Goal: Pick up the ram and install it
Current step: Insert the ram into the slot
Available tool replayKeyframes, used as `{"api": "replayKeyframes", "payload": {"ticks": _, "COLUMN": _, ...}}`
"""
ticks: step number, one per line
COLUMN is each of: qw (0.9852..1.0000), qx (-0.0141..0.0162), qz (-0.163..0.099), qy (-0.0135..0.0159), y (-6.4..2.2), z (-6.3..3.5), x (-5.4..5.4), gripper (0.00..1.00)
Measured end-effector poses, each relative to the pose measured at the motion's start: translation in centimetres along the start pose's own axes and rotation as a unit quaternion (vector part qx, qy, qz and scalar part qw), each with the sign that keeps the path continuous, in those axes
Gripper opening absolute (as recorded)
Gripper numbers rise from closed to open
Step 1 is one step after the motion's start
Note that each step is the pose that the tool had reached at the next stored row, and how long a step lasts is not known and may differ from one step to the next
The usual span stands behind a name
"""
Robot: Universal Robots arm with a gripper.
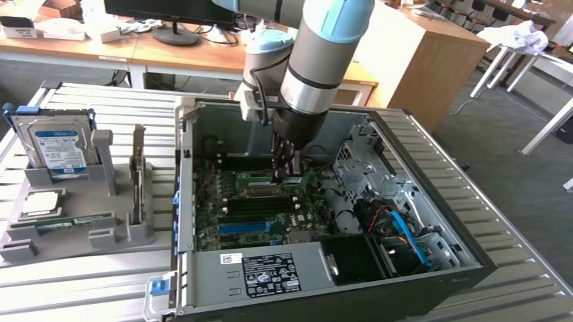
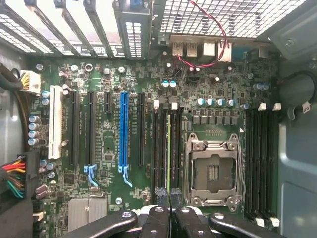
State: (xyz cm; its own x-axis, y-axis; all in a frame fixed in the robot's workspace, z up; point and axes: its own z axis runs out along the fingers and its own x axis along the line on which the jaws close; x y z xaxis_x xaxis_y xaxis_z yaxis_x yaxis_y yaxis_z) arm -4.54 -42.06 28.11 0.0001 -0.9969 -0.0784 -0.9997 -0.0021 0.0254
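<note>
Since the gripper point(image 1: 288, 173) stands low inside the computer case point(image 1: 185, 201), the pick-up counts as done and the installing as under way.

Exterior view.
- Arm: comes down from the top centre of the frame into the open case, fingertips just over the motherboard point(image 1: 259, 208) at mid-frame.
- Case: lies open on a slatted metal table point(image 1: 90, 285). It holds the motherboard, a silver power supply point(image 1: 259, 272) with a black label along the lower edge, a metal drive cage point(image 1: 358, 161) and blue cables point(image 1: 403, 231) toward the exterior view's right.
- Grey holder point(image 1: 134, 235), at the exterior view's left, well apart from the case: holds an upright hard drive point(image 1: 58, 147), an expansion card point(image 1: 137, 174) on edge, a square chip point(image 1: 40, 204) and another green stick point(image 1: 76, 220) lying flat.

Wrist view.
- Fingers point(image 2: 161, 196): closed on the ram point(image 2: 169, 148), pinching it between the pads.
- Ram: seen edge-on as a thin yellow-green line, aligned with the black memory slots point(image 2: 159, 144) just beside the empty CPU socket point(image 2: 213, 171).
- Seating: cannot tell whether the stick is fully pressed home or only resting in the slot mouth; the grip is not yet released, so the install reads as unfinished.
- Further memory slots point(image 2: 262, 158) on the socket's far side are empty.
</note>
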Motion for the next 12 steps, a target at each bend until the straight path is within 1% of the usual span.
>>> {"api": "replayKeyframes", "payload": {"ticks": 6, "qw": 1.0, "qx": 0.0, "qz": 0.0, "qy": 0.0, "y": 0.0, "z": 0.35, "x": 0.03, "gripper": 0.12}}
{"api": "replayKeyframes", "payload": {"ticks": 12, "qw": 1.0, "qx": 0.0, "qz": 0.0, "qy": 0.0, "y": -0.02, "z": 0.9, "x": 0.07, "gripper": 0.12}}
